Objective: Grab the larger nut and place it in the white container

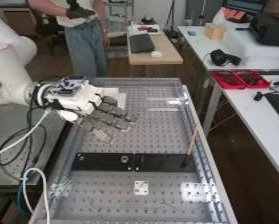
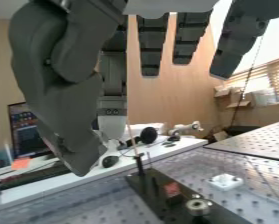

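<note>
At the left you have the white jointed arm (image 1: 11,62), holding the dark-grey-fingered hand (image 1: 80,102) above the perforated metal bench (image 1: 153,117). Its fingers are relaxed and extended, with nothing gripped; hung above and beyond the bar, they seem placed to clear the small parts.

Below, the flat black bar (image 1: 100,165) bears the small round metal nut (image 1: 82,158) near its middle, perhaps so each part has a known pick-up spot. Where your larger nut is, I cannot tell.

Just beyond the hand is a pale, flat-looking white shape (image 1: 122,100), partly hidden; it may be your container. The round metal bearing (image 1: 124,159) stands on the bar, to the right of the smaller nut. Nearer you, a small square white piece (image 1: 141,187) lies apart from the bar. Confirm the nut's whereabouts before closing the hand. Farther right, a thin tan rod (image 1: 192,142) rises at a slant from the bar; any low sweep could catch it.
</note>
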Tool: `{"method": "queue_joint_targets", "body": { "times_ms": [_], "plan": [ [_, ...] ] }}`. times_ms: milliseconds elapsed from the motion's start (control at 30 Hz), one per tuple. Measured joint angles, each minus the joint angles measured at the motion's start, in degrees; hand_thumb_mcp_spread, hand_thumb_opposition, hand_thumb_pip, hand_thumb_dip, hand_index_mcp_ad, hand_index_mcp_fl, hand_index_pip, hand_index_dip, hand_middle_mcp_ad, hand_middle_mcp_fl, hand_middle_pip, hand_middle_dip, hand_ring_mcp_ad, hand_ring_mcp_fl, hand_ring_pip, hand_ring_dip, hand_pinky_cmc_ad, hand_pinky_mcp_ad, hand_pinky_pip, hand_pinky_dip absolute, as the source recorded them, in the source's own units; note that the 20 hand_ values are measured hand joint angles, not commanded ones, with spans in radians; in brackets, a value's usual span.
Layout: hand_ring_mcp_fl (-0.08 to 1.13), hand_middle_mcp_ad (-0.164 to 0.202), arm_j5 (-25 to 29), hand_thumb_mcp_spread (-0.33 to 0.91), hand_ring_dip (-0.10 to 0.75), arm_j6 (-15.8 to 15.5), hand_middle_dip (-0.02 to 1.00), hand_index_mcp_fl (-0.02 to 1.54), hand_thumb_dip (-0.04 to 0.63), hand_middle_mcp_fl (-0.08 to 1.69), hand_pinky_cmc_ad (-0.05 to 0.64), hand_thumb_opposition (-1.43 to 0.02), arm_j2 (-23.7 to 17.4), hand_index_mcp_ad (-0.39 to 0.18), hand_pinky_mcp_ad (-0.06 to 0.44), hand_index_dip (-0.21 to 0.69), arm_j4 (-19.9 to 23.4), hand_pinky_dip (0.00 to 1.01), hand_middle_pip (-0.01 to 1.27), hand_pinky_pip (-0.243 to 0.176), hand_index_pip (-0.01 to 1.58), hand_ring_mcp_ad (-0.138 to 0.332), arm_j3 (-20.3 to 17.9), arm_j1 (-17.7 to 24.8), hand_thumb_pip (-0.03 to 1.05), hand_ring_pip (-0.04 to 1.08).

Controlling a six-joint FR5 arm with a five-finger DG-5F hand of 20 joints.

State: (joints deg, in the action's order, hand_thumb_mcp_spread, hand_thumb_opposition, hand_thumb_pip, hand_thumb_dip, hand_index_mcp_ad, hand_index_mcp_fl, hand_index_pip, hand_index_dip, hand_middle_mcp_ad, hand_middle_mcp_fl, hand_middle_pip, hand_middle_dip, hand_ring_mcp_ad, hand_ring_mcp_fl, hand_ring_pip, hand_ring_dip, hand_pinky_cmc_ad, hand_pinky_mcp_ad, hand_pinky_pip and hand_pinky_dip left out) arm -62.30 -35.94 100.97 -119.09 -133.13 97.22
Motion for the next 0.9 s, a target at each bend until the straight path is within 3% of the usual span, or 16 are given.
{"method": "queue_joint_targets", "body": {
  "times_ms": [300, 567, 733, 900],
  "plan": [
    [0.02, 0.061, -8.8, 0.38, 0.14, 4.1, 0.25, 0.52, 0.204, 0.13, 0.333, -1.01, -5.2, -0.12, 0.293, 0.035, -9.7, 0.33, 0.14, -0.042, 1.49, 0.126, -0.9, 7.5, 0.56, 0.09],
    [0.02, 0.061, -14.7, 0.38, 0.14, 7.0, 0.25, 0.52, 0.204, 0.14, 0.333, -1.01, -7.0, -0.12, 0.297, 0.051, -17.0, 0.3, 0.14, -0.026, 1.49, 0.12, -0.9, 12.7, 0.56, 0.09],
    [0.02, 0.058, -15.2, 0.38, 0.14, 7.6, 0.25, 0.52, 0.204, 0.14, 0.333, -1.01, -6.6, -0.12, 0.293, 0.051, -18.4, 0.29, 0.14, -0.026, 1.49, 0.115, -0.7, 15.0, 0.56, 0.09],
    [0.02, 0.058, -12.4, 0.38, 0.14, 7.5, 0.25, 0.47, 0.204, 0.14, 0.333, -1.01, -5.2, -0.126, 0.293, 0.051, -19.2, 0.29, 0.14, -0.028, 1.49, 0.115, -0.2, 16.6, 0.56, 0.09]
  ]
}}
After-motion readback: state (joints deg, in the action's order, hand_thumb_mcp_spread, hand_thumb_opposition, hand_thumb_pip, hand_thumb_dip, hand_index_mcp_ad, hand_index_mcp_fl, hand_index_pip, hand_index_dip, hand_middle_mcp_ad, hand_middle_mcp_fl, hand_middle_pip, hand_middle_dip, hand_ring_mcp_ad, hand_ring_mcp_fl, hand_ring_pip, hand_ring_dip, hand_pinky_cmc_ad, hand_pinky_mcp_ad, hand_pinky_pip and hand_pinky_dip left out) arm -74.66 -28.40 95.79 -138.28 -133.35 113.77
